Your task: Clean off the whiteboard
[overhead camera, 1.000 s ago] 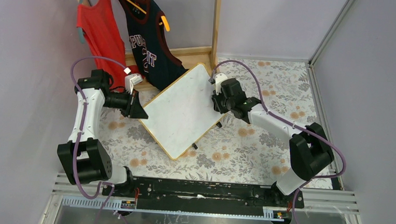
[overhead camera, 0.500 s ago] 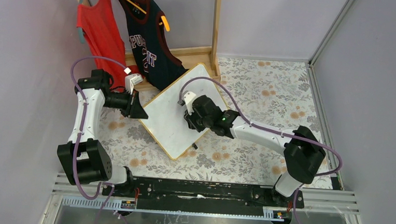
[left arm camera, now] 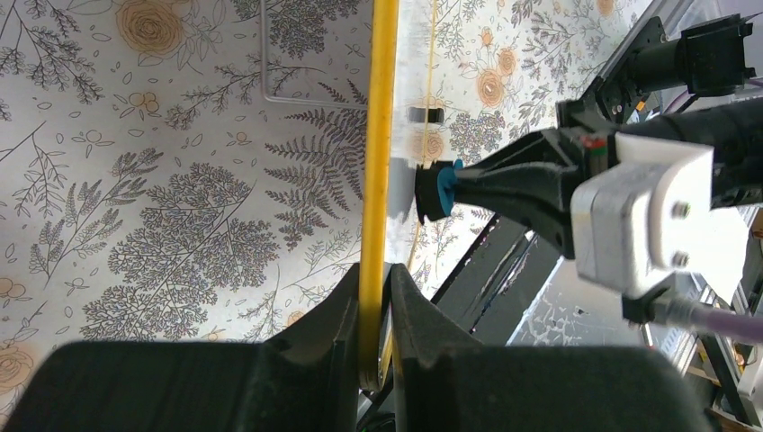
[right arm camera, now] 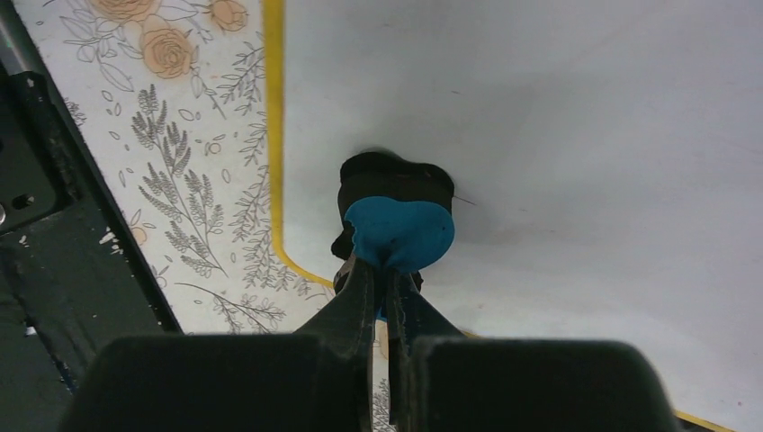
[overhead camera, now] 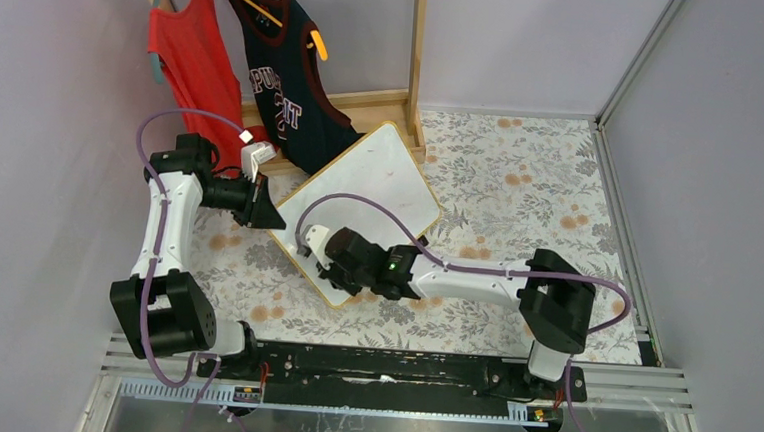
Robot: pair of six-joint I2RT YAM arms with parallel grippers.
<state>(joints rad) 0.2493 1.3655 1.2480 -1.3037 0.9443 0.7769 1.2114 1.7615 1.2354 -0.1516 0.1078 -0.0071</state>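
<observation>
The whiteboard (overhead camera: 358, 210) lies as a diamond on the flowered table, white with a light-wood frame; I see no red marks on it. My left gripper (overhead camera: 270, 216) is shut on its left edge; the left wrist view shows the yellow frame (left arm camera: 376, 162) pinched between the fingers. My right gripper (overhead camera: 323, 265) is shut on a small eraser (right arm camera: 396, 216), blue on top and black below, pressed on the board near its near corner. The eraser also shows in the left wrist view (left arm camera: 438, 189). The board (right arm camera: 540, 135) looks clean around it.
A wooden rack (overhead camera: 416, 48) at the back holds a red top (overhead camera: 192, 59) and a dark jersey (overhead camera: 286, 75) close to the board's far corner. Walls close in left and right. A black rail (overhead camera: 389, 367) runs along the near edge.
My right gripper has swept with the eraser from the board's right corner across its face down to the near corner. The left arm and the board have stayed put.
</observation>
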